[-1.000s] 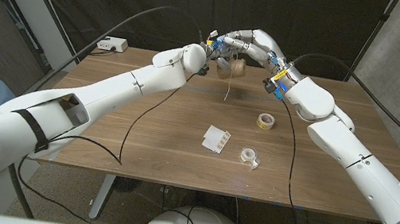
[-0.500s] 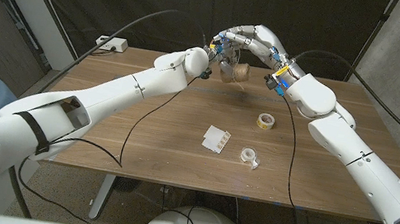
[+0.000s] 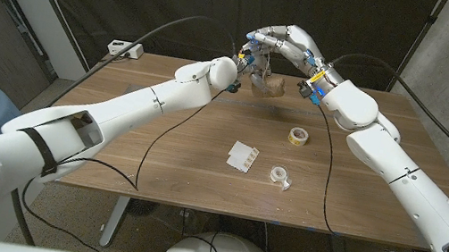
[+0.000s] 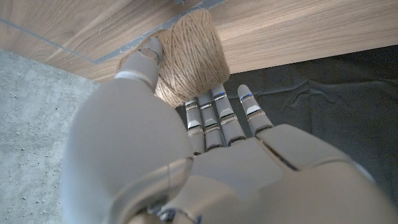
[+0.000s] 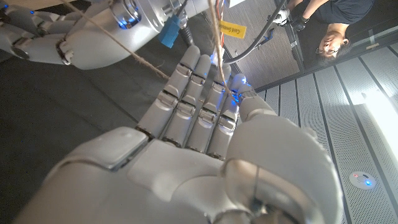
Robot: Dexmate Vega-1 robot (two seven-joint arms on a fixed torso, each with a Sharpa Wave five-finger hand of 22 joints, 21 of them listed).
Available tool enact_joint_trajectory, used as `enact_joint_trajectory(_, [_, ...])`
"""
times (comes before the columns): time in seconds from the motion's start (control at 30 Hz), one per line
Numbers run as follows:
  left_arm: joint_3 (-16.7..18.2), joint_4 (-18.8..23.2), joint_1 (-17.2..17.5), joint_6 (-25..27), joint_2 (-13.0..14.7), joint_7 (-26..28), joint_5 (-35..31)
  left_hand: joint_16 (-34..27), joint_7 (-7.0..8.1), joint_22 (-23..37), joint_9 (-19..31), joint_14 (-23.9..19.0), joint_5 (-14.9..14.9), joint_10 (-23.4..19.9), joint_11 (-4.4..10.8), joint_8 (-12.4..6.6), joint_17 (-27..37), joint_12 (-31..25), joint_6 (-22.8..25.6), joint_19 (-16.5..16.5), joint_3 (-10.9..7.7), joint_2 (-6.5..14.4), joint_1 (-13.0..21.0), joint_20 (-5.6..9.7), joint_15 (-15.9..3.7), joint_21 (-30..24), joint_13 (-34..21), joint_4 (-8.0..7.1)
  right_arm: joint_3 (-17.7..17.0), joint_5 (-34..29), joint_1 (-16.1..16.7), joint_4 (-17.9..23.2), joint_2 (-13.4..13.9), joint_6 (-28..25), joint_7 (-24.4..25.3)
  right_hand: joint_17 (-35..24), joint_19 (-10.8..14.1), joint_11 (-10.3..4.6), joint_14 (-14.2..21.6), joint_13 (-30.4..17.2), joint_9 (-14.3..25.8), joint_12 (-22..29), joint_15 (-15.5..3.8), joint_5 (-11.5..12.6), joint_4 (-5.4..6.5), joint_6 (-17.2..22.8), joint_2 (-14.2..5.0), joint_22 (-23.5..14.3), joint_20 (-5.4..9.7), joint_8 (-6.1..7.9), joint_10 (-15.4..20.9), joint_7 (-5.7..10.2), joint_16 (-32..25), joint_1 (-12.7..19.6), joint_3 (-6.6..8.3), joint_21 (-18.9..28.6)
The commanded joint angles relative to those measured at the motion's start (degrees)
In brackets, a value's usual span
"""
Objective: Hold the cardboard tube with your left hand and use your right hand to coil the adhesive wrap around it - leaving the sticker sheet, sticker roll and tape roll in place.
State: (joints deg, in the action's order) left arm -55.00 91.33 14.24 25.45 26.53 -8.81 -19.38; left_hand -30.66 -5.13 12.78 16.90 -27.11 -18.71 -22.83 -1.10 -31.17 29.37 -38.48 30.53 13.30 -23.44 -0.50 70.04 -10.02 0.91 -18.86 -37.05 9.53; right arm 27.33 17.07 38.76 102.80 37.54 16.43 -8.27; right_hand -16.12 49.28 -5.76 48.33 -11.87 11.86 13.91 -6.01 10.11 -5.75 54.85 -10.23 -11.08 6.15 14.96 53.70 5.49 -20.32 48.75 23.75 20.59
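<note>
Versus a second ago: the right hand is slightly higher above the far edge of the wooden worktop (image 3: 203, 150), and the loose strand that hung down toward the surface no longer dangles there. Left robot hand (image 3: 244, 64) holds the brown twine-wound cardboard tube (image 3: 268, 85) in the air over the far middle of the worktop; in the left wrist view its fingers (image 4: 214, 118) curl under the spool (image 4: 189, 56) with the thumb pressed on the side. Right robot hand (image 3: 285, 42) arches over the tube from above, wrist raised, fingers bent down toward the left hand. In the right wrist view its fingers (image 5: 199, 106) lie straight and close together, a thin brown twine strand (image 5: 214, 28) crossing at the fingertips; cannot tell whether it is actually pinched. Unmoved on the worktop: white sticker sheet (image 3: 243, 156), clear tape roll (image 3: 280, 176) just right of it, yellowish sticker roll (image 3: 298, 136) further back right.
</note>
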Motion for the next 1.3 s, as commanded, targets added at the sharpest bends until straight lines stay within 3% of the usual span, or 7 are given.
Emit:
enact_joint_trajectory(0.03, [0.0,0.0,0.6,-2.0,0.1,-0.9,-0.3,-0.3,0.55,0.1,5.8,-0.2,-0.4,-0.6,1.05,-1.76,0.1,-0.5,4.2,0.2,-0.23,6.3,2.1,0.43,-0.3,-0.4,-5.3,-0.15,0.0,-0.3,-1.1,-0.6,-0.2,-0.6,0.2,-0.1,-0.4,-0.06,0.2,-0.2,0.2,0.0,-6.3,-0.1,-0.15,0.3,-0.19,-0.1,3.96,-0.18,0.2,0.07,0.2,-0.4,0.4,0.2])
enact_joint_trajectory(1.3, [1.4,1.9,3.7,-8.2,1.9,-2.4,-1.1,0.2,0.98,0.1,5.9,0.0,-0.2,-0.4,1.46,-1.77,-0.2,-0.3,4.6,0.2,-0.23,6.1,2.2,0.73,-0.66,-0.5,-5.4,-0.16,-1.6,0.0,-4.9,-5.2,-0.5,0.7,0.2,-1.0,0.5,0.13,1.0,-0.4,0.4,-0.3,-6.14,-0.2,-0.1,0.7,-0.19,-0.1,3.42,-0.48,0.8,-0.2,-0.2,-0.7,0.41,1.0])
